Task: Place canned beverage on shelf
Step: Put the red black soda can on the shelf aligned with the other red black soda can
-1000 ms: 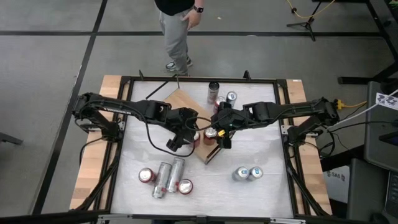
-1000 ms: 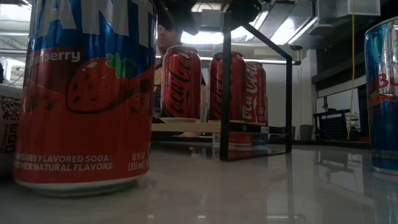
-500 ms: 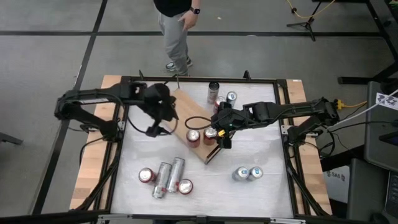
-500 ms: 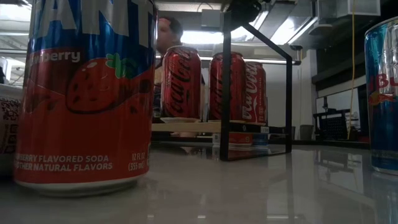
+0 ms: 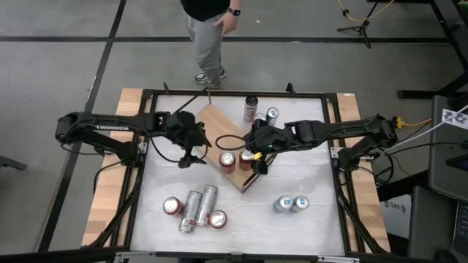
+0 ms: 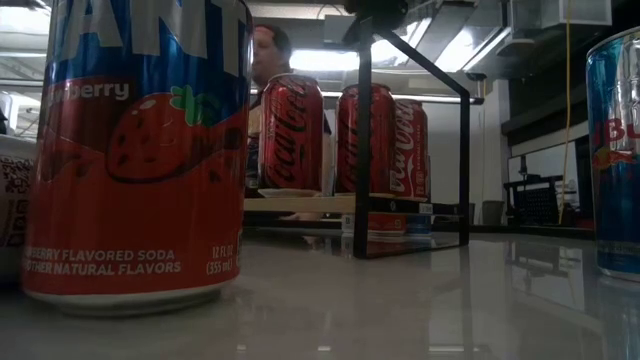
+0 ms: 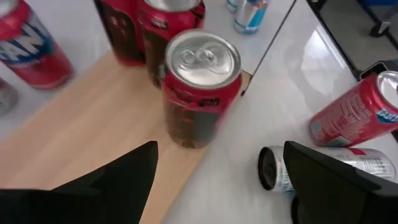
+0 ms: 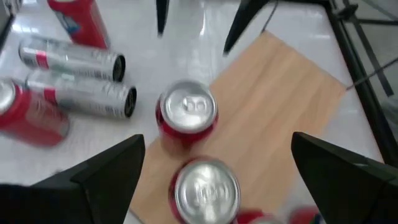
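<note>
The shelf, a light-brown wooden board (image 5: pixel 212 124) with black wire rails (image 6: pixel 362 140), lies slantwise mid-table. Three red cola cans (image 6: pixel 291 130) stand upright on its near end; two show from above (image 5: pixel 227 161). My left gripper (image 5: pixel 192 155) is open and empty just left of the board, facing the nearest red can (image 7: pixel 200 87). My right gripper (image 5: pixel 257 162) is open and empty, hovering over the cans on the board (image 8: pixel 186 112), its fingers wide on either side.
Several cans lie and stand at the near left (image 5: pixel 194 208), among them a strawberry soda can (image 6: pixel 135 150). Two blue cans stand at the near right (image 5: pixel 291 203). Three more cans stand at the far middle (image 5: pixel 251 106). A person (image 5: pixel 208 29) stands beyond the far edge.
My left gripper has drawn back from the red cans on the board toward the table's left and far side, then come a little back toward the board. The can that it was at stays upright on the board. My right gripper has stayed over the cans.
</note>
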{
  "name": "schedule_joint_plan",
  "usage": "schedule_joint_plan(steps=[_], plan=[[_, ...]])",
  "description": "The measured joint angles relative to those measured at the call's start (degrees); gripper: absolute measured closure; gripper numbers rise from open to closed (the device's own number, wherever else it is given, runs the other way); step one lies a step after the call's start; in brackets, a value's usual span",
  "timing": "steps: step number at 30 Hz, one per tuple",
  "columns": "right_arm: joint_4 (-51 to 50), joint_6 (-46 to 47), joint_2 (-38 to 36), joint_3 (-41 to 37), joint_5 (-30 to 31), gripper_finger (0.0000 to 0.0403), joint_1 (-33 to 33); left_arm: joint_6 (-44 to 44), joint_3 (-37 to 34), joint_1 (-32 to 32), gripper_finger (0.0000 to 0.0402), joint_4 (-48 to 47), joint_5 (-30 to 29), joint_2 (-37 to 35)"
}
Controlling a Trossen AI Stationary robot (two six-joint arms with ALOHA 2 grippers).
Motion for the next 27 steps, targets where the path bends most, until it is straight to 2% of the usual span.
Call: schedule_joint_plan(steps=[4,10,18,27], plan=[[2.52,-0.15,1.38,0.00,0.15,0.0008,-0.02,-2.53,-1.51,-1.97,0.0063,2.71,-1.49,0.79],[4.86,-0.19,3.53,0.00,2.77,0.0008,-0.02,-5.10,-1.69,-5.75,0.0070,3.65,-12.91,1.55],[6.90,-0.22,6.16,-0.01,7.47,0.0008,-0.02,-7.88,-1.69,-9.27,0.0121,5.80,-23.12,1.58],[7.21,-0.19,8.38,0.00,8.04,0.0008,-0.02,-9.31,-1.69,-9.86,0.0183,6.90,-25.81,6.86]])
